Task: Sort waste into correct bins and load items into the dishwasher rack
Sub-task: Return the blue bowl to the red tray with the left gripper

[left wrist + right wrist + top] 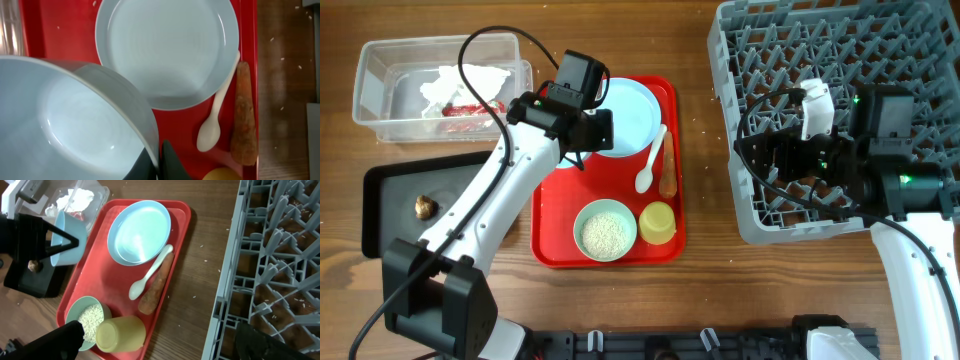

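Left pincer (159,161) is pinching the rim of the light-blue bowl (75,120). The bowl hangs tilted over the red tray (555,215), beside the light-blue plate (625,115). Right pincer (750,165) is spread wide and holds nothing, at the dishwasher rack (840,60) left edge. 1 white spoon (650,165) lies on the tray.

Wooden surface (705,150): a red tray (552,220) lies beneath the left gripper (572,150). A clear tub (370,95) and a black tray (395,215) lie on its outer side. A rack (745,215) sits beneath the right gripper (752,165), with rice grains (202,245) scattered between the grippers.
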{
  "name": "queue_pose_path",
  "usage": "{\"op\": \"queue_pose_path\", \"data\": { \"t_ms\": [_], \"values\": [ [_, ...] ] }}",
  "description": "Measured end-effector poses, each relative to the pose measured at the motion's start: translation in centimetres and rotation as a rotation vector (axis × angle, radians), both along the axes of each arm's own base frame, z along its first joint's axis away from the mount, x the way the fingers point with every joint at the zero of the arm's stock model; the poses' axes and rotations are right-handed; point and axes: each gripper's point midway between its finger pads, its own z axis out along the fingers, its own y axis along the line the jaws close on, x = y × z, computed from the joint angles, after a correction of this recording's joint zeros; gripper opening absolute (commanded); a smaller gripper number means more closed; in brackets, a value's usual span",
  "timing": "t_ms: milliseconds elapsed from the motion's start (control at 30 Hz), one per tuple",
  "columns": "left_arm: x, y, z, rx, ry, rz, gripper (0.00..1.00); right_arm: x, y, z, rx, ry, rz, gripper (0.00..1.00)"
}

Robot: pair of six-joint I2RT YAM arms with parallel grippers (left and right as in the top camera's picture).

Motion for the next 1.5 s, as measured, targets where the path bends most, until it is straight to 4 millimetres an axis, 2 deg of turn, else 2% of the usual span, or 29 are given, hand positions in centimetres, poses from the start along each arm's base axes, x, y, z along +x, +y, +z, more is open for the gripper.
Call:
{"op": "queue_pose_path", "data": {
  "t_ms": [100,167,300,467,500,567,633,667,700,767,900,1000,1100,1233,1333,1500],
  "values": [
    [0.6,0.0,-0.2,0.008,-0.015,0.006,0.04,-0.1,0.0,-0.1,0.0,0.008,0.0,1.0],
    [0.8,0.0,-1.0,0.019,-0.002,0.008,0.04,-0.1,0.0,-0.1,0.0,0.007,0.0,1.0],
    [0.7,0.1,-4.1,0.053,0.071,0.007,0.04,-0.1,0.0,-0.1,0.0,0.007,0.0,1.0],
    [-1.0,0.9,-7.9,0.126,0.212,0.004,0.04,-0.1,0.0,-0.1,0.0,0.008,0.0,1.0],
    [-1.5,1.0,-8.3,0.137,0.236,0.004,0.06,-0.1,0.0,-0.1,0.0,0.008,0.0,1.0],
    [-2.1,1.3,-8.8,0.153,0.268,0.004,0.22,-0.1,0.0,-0.1,0.0,0.008,0.0,1.0],
    [-2.4,1.5,-8.8,0.161,0.28,0.009,0.46,-0.1,0.0,-0.1,0.0,0.008,0.0,1.0],
    [-2.5,1.6,-8.8,0.165,0.284,0.005,0.54,-0.2,0.0,-0.1,0.0,0.009,0.0,1.0],
    [-2.6,1.7,-8.8,0.168,0.29,0.004,0.59,-0.2,0.0,-0.1,0.0,0.01,0.0,1.0],
    [-2.8,1.9,-8.9,0.177,0.296,0.007,0.62,-0.2,0.0,-0.2,0.0,0.012,0.0,1.0],
    [-4.7,2.7,-8.2,0.216,0.381,0.007,0.62,-0.3,0.0,-0.2,0.0,0.015,0.0,1.0],
    [-5.5,3.0,-5.3,0.245,0.438,0.005,0.62,-0.3,0.0,-0.2,0.0,0.015,0.0,1.0],
    [-5.9,2.0,-2.9,0.245,0.428,-0.013,0.63,-0.3,0.0,-0.2,0.0,0.015,0.0,1.0],
    [-9.3,0.0,-1.3,0.257,0.469,-0.057,0.62,-0.4,0.0,-0.3,-0.001,0.023,0.0,1.0],
    [-11.8,-2.0,-1.0,0.267,0.461,-0.09,0.62,-0.4,0.0,-0.4,-0.001,0.025,0.0,1.0],
    [-15.4,-3.3,-2.0,0.258,0.436,-0.122,0.63,-0.4,-0.1,-0.4,-0.007,0.025,-0.005,1.0]
  ]
}}
